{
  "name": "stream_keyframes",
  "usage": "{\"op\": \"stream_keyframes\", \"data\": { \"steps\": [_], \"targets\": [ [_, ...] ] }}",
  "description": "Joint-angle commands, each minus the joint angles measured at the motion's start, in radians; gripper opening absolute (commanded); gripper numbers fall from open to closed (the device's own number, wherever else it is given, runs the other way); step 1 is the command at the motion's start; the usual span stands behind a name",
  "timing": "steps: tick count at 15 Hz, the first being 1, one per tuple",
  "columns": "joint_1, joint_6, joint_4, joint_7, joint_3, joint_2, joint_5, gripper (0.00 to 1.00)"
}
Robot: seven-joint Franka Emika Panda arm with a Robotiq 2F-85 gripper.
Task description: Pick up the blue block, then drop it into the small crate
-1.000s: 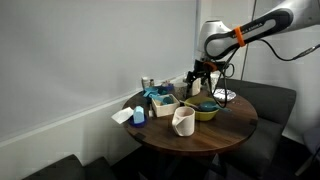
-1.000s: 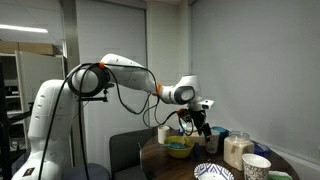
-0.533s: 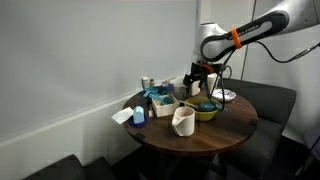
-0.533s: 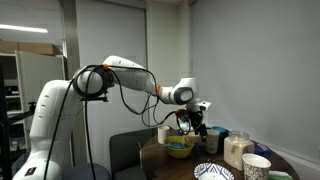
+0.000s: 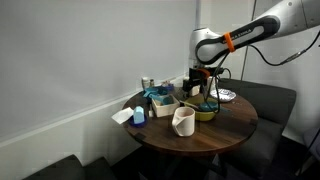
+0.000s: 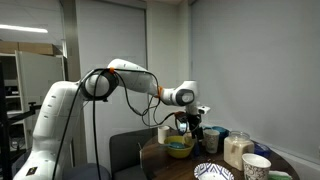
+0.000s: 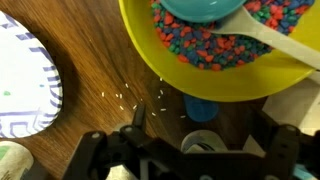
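The blue block [image 7: 200, 107] lies on the wooden table just beside the rim of a yellow bowl [image 7: 175, 70] in the wrist view. My gripper [image 7: 203, 128] is open, and the block sits between and just ahead of its two fingers. In both exterior views the gripper [image 5: 194, 88] [image 6: 193, 127] hangs low over the table at the bowl's [image 5: 206, 112] far side; the block shows beside the bowl in the second. A small pale crate [image 5: 163, 103] with teal items in it stands next to the bowl.
The bowl holds coloured pieces and a teal scoop [image 7: 205, 10]. A blue-patterned plate [image 7: 20, 85] lies beside the gripper. A white jug [image 5: 183, 121], a blue item [image 5: 139, 113], cups [image 6: 256, 165] and a jar [image 6: 237, 149] crowd the round table [image 5: 215, 135].
The arm has swung sideways and come down a little, bringing the gripper closer to the table beside the bowl. Nothing on the table has moved.
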Motion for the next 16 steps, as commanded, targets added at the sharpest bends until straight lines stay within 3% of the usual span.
{"op": "stream_keyframes", "data": {
  "steps": [1, 16],
  "targets": [
    [0.013, -0.048, 0.055, 0.03, -0.013, 0.035, 0.022, 1.0],
    [0.012, -0.051, 0.097, 0.045, -0.012, 0.082, 0.065, 1.0]
  ]
}}
